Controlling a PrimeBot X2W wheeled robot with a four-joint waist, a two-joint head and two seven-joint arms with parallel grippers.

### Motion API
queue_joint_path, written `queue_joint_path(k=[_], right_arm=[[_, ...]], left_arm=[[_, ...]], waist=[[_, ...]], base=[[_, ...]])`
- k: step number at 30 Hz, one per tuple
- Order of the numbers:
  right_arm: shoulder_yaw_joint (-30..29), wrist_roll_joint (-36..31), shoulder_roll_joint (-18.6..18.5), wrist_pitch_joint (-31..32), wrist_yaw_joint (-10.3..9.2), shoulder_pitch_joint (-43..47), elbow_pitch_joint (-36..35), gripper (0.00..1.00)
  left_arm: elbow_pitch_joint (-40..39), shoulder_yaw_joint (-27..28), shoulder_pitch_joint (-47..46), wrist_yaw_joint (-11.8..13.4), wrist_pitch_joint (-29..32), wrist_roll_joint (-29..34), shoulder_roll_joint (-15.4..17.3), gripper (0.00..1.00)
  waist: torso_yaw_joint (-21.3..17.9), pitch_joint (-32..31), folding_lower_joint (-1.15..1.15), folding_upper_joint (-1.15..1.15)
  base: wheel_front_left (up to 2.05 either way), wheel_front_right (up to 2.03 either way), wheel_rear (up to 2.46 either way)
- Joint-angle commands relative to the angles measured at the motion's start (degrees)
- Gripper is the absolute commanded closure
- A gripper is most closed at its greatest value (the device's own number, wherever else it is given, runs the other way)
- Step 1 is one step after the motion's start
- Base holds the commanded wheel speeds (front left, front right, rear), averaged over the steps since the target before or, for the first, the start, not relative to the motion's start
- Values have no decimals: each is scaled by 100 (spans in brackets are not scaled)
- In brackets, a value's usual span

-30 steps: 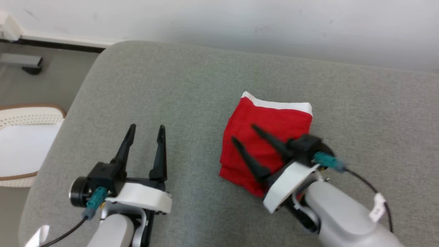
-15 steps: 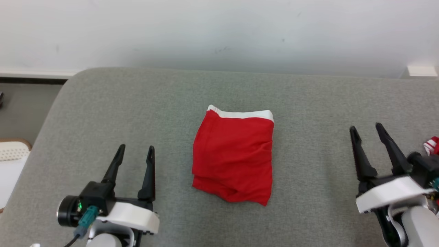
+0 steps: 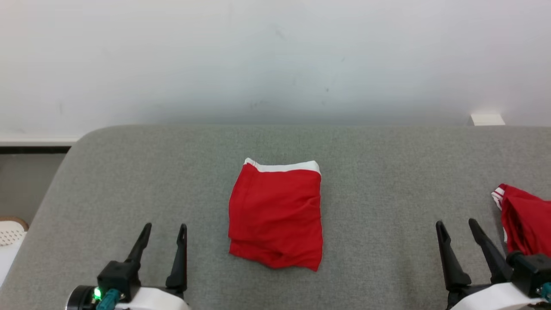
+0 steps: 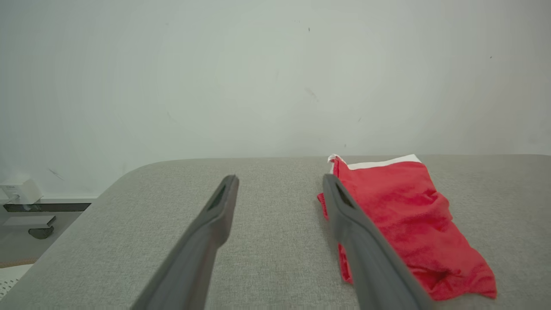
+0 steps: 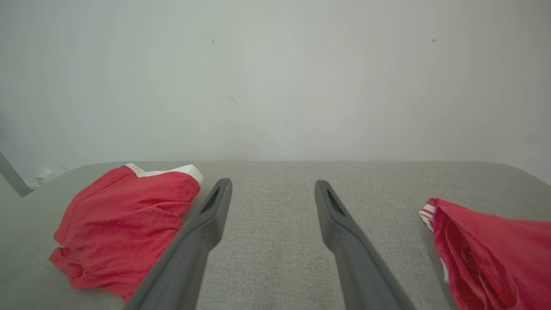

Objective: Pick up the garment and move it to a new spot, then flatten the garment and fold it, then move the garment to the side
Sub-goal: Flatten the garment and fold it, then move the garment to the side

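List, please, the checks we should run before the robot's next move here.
1. Left gripper open and empty: ok.
2. Right gripper open and empty: ok.
3. Folded garment resting on the grey cushion, apart from both grippers: ok.
4. Folded garment's near edge tidy: not ok, rumpled.
5. Second red garment flattened: not ok, bunched at the robot's right.

Plain room: grey upholstered cushion (image 3: 129,172) against white wall (image 3: 275,64).
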Motion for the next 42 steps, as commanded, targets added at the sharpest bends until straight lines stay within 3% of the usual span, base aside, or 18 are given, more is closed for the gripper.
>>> queue_joint_path(k=[1, 28, 35, 42], right_arm=[[-15, -53, 31, 102, -14, 215, -162, 0], [-146, -195, 145, 482, -14, 509, -718, 0], [-123, -302, -35, 612, -14, -33, -641, 0], [440, -142, -249, 674, -14, -962, 381, 0]], left_arm=[[0, 24, 145, 32, 36, -102, 58, 0], [-41, -6, 167, 156, 155, -204, 129, 0], [-214, -149, -332, 74, 80, -40, 38, 0], [-189, -370, -1054, -61, -64, 31, -306, 0]], waist=[[-30, -148, 1, 0], [21, -188, 1, 0], [432, 361, 1, 0], [1136, 1052, 1, 0]], base=[[0, 0, 0], [0, 0, 0], [0, 0, 0], [0, 0, 0]])
